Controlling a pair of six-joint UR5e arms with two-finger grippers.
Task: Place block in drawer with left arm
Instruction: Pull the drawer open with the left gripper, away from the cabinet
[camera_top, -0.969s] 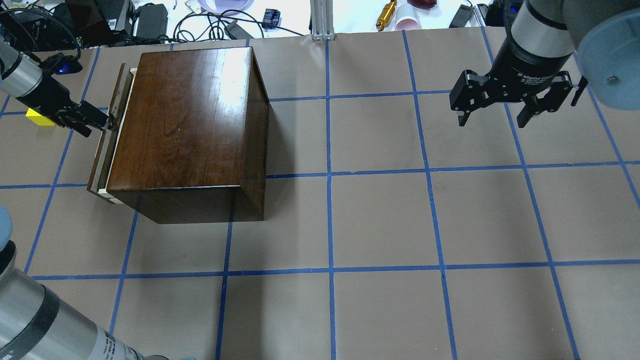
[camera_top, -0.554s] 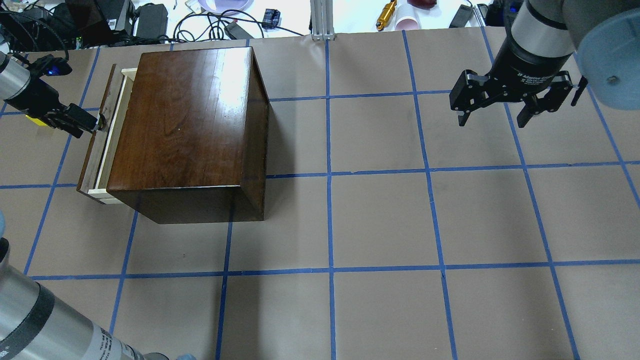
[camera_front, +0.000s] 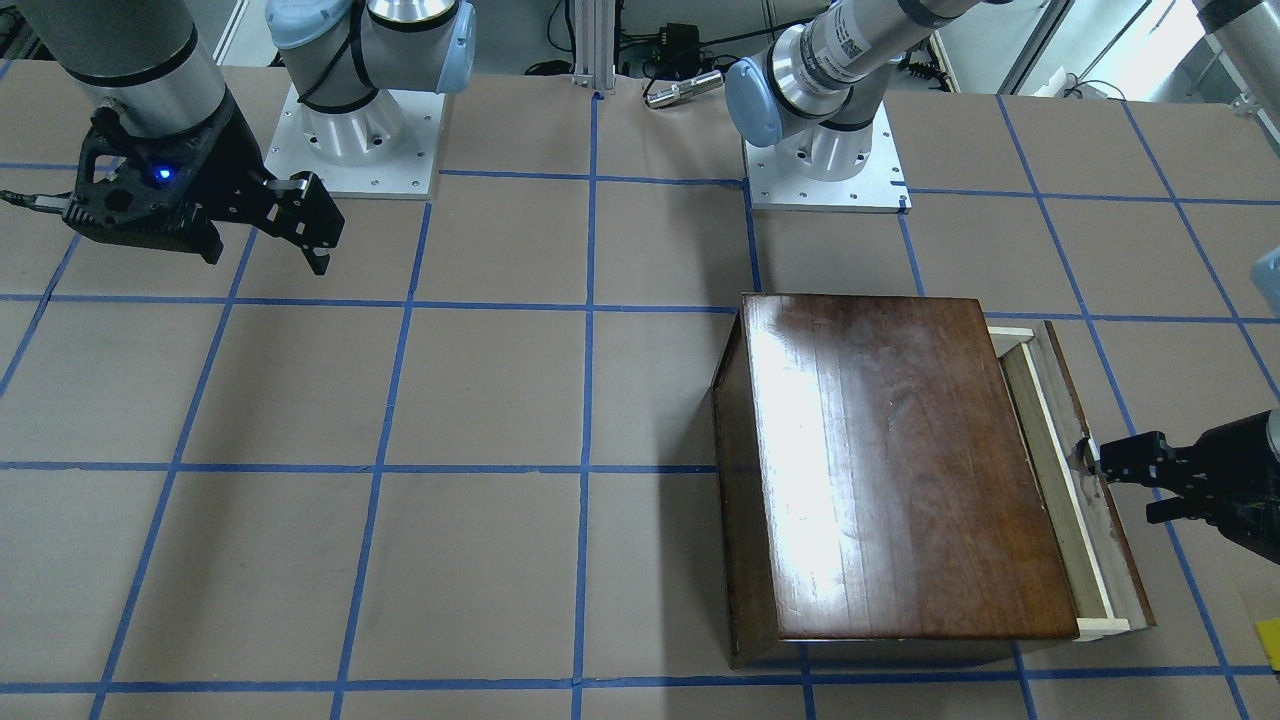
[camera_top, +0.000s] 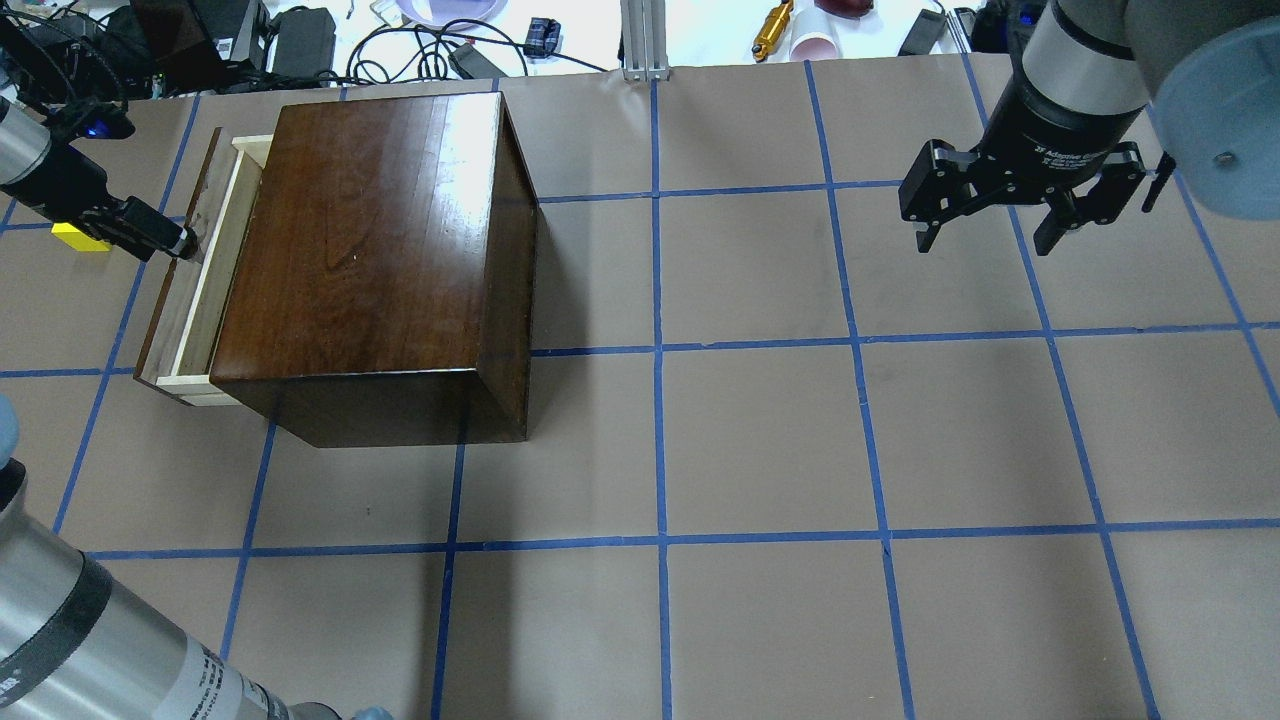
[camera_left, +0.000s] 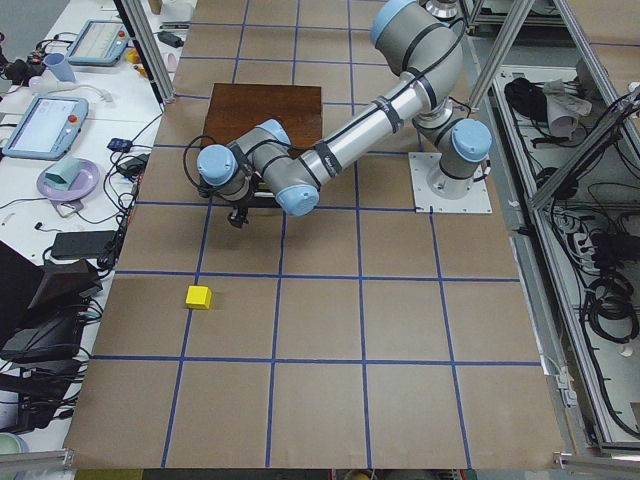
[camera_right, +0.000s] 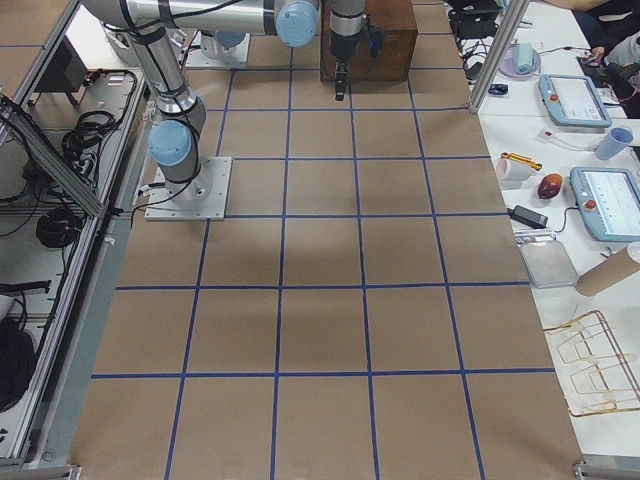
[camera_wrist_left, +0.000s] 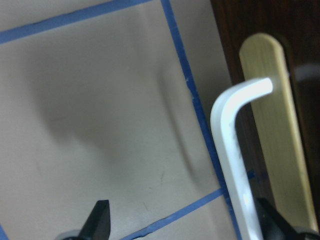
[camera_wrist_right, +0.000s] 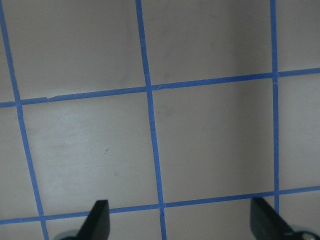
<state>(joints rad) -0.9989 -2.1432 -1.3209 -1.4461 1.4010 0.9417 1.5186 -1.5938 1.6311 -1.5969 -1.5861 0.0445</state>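
The dark-brown cabinet (camera_top: 370, 240) stands at the table's left, and its drawer (camera_top: 215, 265) is pulled partly out to the left. My left gripper (camera_top: 185, 243) is open at the drawer's front panel (camera_top: 172, 295). In the left wrist view the metal pull (camera_wrist_left: 232, 150) stands between the spread fingers, against the right one. The yellow block (camera_top: 78, 237) lies on the table just behind that gripper and shows in the left view (camera_left: 198, 297). My right gripper (camera_top: 985, 240) hangs open and empty over the far right.
Cables, power bricks and small items (camera_top: 420, 40) lie beyond the table's far edge. The two arm bases (camera_front: 350, 140) stand at the robot's side. Blue tape lines grid the brown table (camera_top: 760, 440).
My left gripper has moved left and away from the cabinet, and the drawer has slid further out with it. The block and the right arm have not moved.
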